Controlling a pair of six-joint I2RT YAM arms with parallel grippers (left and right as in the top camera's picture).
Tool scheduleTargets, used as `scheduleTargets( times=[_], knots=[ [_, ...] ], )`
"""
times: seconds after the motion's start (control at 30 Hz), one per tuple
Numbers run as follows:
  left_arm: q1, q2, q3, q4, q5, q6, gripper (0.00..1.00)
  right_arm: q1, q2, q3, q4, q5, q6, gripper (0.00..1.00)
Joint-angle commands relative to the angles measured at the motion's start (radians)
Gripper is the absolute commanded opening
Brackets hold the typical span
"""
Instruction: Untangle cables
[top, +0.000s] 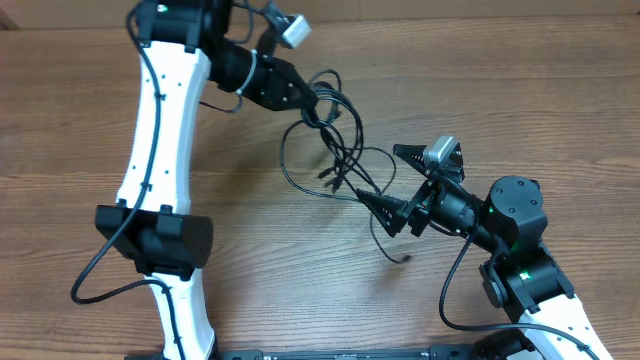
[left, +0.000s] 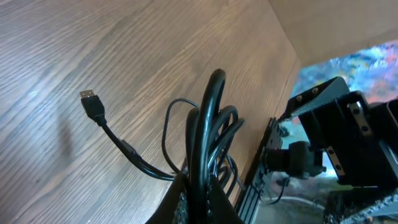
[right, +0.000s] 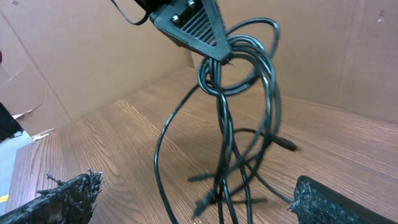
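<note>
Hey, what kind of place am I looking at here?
Probably a robot test bench in a lab or workshop rather than a home. A wood-grain table is fenced by plain cardboard walls, a left arm and a right arm work over it, and black cables serve as practice material.

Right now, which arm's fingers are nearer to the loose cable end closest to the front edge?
Right. The open right fingers sit just beyond that cable end; the left fingers, clamped on the cable bundle, are much farther back and to its left.
</note>
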Motion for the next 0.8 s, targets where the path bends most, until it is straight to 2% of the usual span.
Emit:
scheduleTargets(
  times=[0.0, 0.17, 0.33, 0.5, 0.63, 0.7, 0.77],
  knots=[
    [-0.051, -0.008, 0.017, 0.022, -0.026, -0.031, 0.04, -0.003, -0.014, -0.004, 0.003, -0.01, -0.002, 1.0],
    [-0.118, -0.008, 0.017, 0.116, -0.184, -0.238, 0.04, -0.003, -0.013, -0.004, -0.001, -0.009, -0.002, 1.0],
    [-0.177, -0.008, 0.017, 0.211, -0.428, -0.577, 0.04, -0.003, -0.002, -0.004, -0.02, -0.008, -0.001, 1.0],
    [-0.202, -0.008, 0.017, 0.239, -0.497, -0.825, 0.04, -0.003, 0.024, -0.004, -0.031, -0.005, -0.001, 1.0],
    [-0.216, -0.008, 0.017, 0.236, -0.56, -1.081, 0.04, -0.003, 0.051, -0.004, -0.03, -0.005, -0.001, 1.0],
    [-0.224, -0.008, 0.017, 0.232, -0.576, -1.18, 0.04, -0.003, 0.064, -0.004, -0.029, -0.005, -0.001, 1.0],
    [-0.233, -0.008, 0.017, 0.232, -0.578, -1.226, 0.04, -0.003, 0.071, -0.004, -0.029, -0.005, -0.001, 1.0]
  ],
)
